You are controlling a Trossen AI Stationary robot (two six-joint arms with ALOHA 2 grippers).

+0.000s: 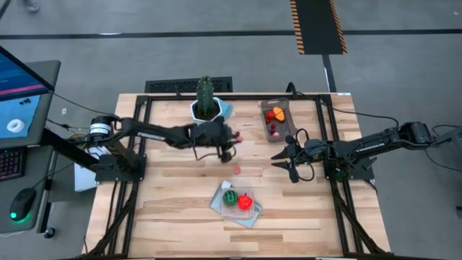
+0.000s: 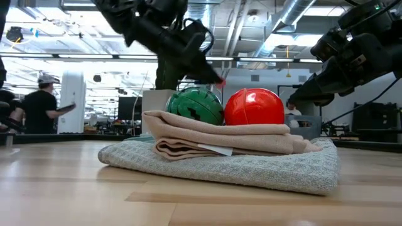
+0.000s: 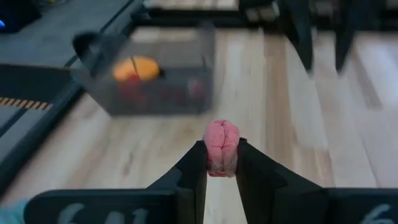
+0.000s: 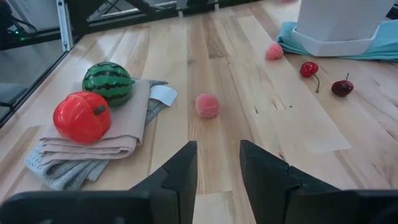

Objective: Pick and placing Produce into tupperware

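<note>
Tupperware [image 1: 276, 120] sits right of the plant pot [image 1: 205, 109], cloth [image 1: 236, 204] nearer front.

overhead, table-level, two close wrist views

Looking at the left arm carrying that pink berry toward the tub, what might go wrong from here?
The left gripper pinches the pink berry only by its lower part, so it might slip out before reaching the tupperware. The right gripper waits open near the tub's end, so the arms may crowd each other.
</note>
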